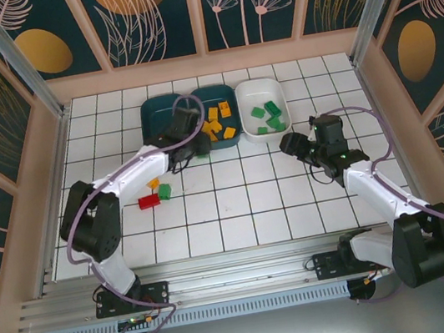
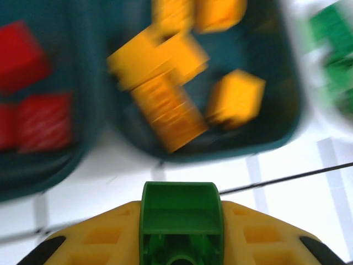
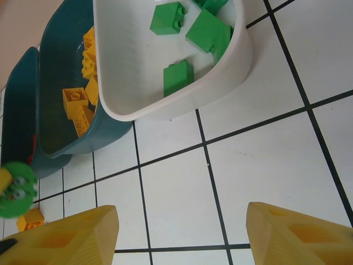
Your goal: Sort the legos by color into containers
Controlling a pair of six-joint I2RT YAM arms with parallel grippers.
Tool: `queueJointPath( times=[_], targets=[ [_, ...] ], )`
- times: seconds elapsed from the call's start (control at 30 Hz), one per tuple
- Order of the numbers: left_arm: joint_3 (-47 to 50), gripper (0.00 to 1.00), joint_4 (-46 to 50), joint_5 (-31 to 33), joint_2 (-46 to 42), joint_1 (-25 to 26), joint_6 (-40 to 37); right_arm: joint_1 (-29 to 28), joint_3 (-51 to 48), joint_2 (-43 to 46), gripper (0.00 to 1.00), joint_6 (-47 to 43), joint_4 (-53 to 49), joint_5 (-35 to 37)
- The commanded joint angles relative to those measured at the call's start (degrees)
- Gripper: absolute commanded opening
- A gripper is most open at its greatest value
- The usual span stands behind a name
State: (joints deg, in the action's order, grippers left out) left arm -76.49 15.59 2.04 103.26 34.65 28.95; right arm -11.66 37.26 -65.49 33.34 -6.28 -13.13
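**Figure.** Nearest the arm bases, three unsorted legos lie on the bench (image 1: 238, 214): a red brick (image 1: 149, 201), a loose green brick (image 1: 164, 192) just beside it, and an orange brick (image 1: 154, 182) just beyond.

Farther in, the left gripper (image 2: 179, 245) has its fingers (image 2: 94, 245) pinching a held green brick (image 2: 179, 210) above the bench, at the near rim of the yellow tray (image 2: 287, 116). The right gripper (image 3: 182, 237) hangs over bare tiles near the white tray (image 3: 240, 61), its fingers (image 3: 71, 237) spread and empty.

Farthest lie the three containers, side by side: the red tray (image 1: 154, 114), the yellow tray, and the white tray holding green bricks.

We judge the chief hazard to be a misplaced release. The held green brick sits before the yellow tray, while its proper tray is the next one to the right. Letting go early would drop green among yellow, or onto a rim, from which it might bounce to the bench.

A second hazard is a meeting of the two arms, since the route to the white tray leads toward the right gripper.

The left wrist view is blurred, so we cannot tell how squarely the brick is seated. A shallow pinch could let it twist free.

We find no brand, label or writing legible. The wall panels (image 1: 148, 18) bear only plant and disc motifs.
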Motion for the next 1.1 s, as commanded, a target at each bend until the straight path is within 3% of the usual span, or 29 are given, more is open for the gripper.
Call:
queueJointPath(
  times=[0.0, 0.23, 0.4, 0.5, 0.57, 0.7, 0.87, 1.07],
  targets=[
    [-7.6, 0.24, -4.3, -7.4, 6.4, 2.5, 0.8, 0.8, 1.4, 0.2, 0.63, -0.9, -0.6, 0.9],
    [-25.2, 0.21, -7.5, -13.6, 20.5, 4.4, 1.0, 2.1, -0.6, 4.4, 0.63, -1.1, -1.6, 1.6],
    [-40.8, 0.25, -2.9, -13.2, 30.6, 5.0, 1.4, 3.5, 0.6, 5.6, 0.63, -1.2, -2.0, -0.1],
    [-50.5, 0.48, 2.6, -13.1, 35.3, 5.0, 1.3, 3.7, 1.6, 5.7, 0.64, -2.1, -3.5, 0.5],
    [-51.3, 0.68, 3.3, -12.4, 34.4, 5.1, 0.6, 3.8, 1.5, 6.2, 0.64, -2.4, -4.0, 0.6],
    [-41.7, 0.8, 2.1, -7.9, 24.8, 5.0, -2.1, 3.6, 1.5, 7.2, 0.63, -2.5, -4.8, 1.3],
    [-11.0, 0.86, -8.1, 0.3, 1.6, 5.0, -0.9, -3.4, 2.6, 8.9, 0.63, -1.9, -4.9, 7.6],
    [16.0, 0.94, -2.9, 14.2, -17.5, 4.8, 2.0, -10.8, 3.0, 4.3, 0.63, 0.8, -1.2, 7.9]
  ],
)
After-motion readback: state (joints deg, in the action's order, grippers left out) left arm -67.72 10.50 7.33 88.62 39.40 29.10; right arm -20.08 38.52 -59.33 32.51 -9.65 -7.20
